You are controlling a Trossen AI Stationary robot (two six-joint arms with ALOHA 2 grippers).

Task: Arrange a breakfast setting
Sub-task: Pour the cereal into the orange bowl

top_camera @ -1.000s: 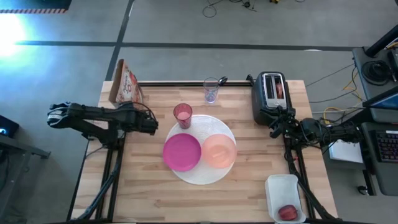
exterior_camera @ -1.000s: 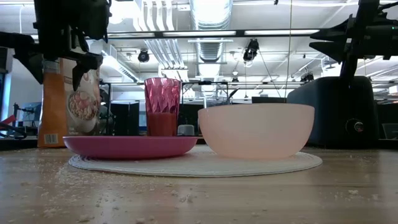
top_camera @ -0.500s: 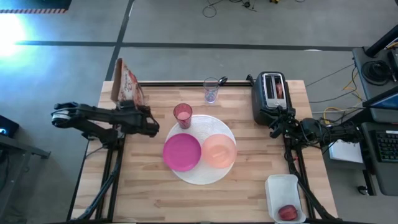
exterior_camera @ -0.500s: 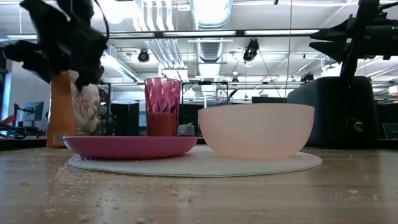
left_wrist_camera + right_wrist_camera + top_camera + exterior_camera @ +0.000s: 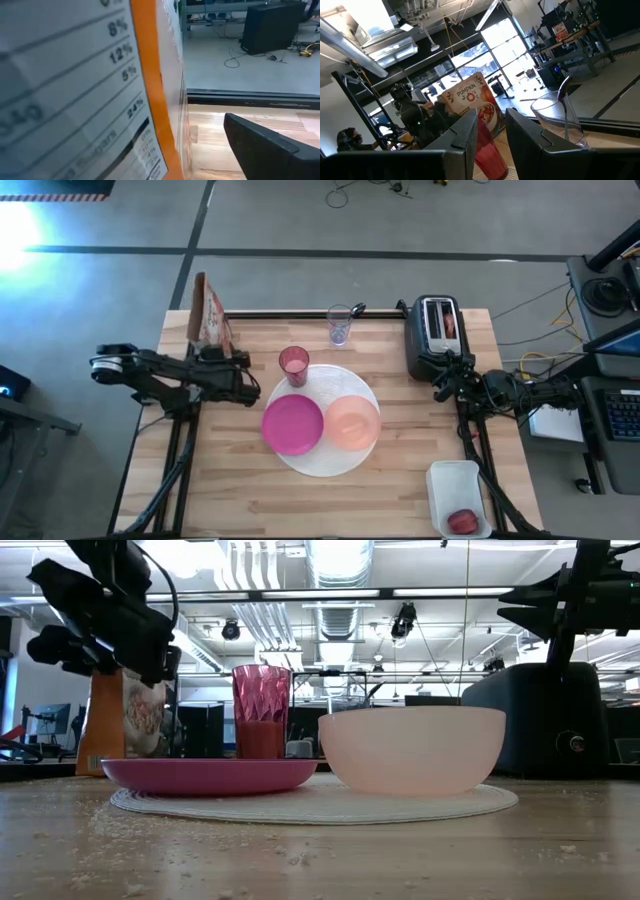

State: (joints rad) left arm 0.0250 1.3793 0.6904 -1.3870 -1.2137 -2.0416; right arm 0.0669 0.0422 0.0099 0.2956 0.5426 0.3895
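magenta bowl (image 5: 208, 775) | peach bowl (image 5: 411, 749) | both on white plate (image 5: 310, 803)

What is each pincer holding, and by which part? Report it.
The right pincer holds nothing. The left pincer is up against the cereal box at its narrow orange edge; whether it grips the box cannot be told.

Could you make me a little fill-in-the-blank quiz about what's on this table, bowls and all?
1. The magenta bowl and the peach bowl both sit on a large round ____ plate.
2. The pink tumbler stands at the plate's far edge; the clear cup stands ____ the plate.
3. The small red fruit lies inside the white ____.
4. The left tool is beside the orange ____ box.

Missing words: white; off; tub; cereal
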